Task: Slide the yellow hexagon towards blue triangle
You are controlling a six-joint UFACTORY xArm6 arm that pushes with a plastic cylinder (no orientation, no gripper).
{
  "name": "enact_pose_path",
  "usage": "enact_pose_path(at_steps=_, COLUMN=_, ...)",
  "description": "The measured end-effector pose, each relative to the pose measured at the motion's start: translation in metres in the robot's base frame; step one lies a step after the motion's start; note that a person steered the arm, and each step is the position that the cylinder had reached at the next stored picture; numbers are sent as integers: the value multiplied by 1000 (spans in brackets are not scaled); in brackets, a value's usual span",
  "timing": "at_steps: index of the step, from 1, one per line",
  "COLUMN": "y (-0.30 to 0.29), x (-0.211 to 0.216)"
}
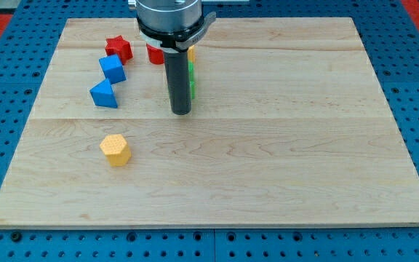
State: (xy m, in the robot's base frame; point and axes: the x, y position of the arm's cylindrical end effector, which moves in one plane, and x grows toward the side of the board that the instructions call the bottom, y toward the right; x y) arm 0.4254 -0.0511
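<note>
Tip: my tip rests bare on the board, touching no block, well right of both.
Yellow hexagon: lower left, below the blue triangle.
Handling: looks light, rigid, likely slides easily.
Contact: push its lower face.

The wooden surface carries a yellow hexagon, blue triangle, blue block and red star, all left of my tip

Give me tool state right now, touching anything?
Tool: a plain rod, nothing to open or close. My tip rests on bare board, holding nothing, to the view's right of the blue triangle, up and right of the yellow hexagon.
</note>
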Motion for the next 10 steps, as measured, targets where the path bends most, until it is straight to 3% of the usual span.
enact_pose_path(at_steps=2, y=-5, x=45)
enact_pose_path(at_steps=3, y=-5, x=88)
enact_pose_path(at_steps=4, y=-30, x=130)
enact_pose_path(at_steps=5, y=-86, x=141)
enact_pose_path(at_steps=8, y=-107, x=83)
enact_pose_path(at_steps=10, y=-80, x=79)
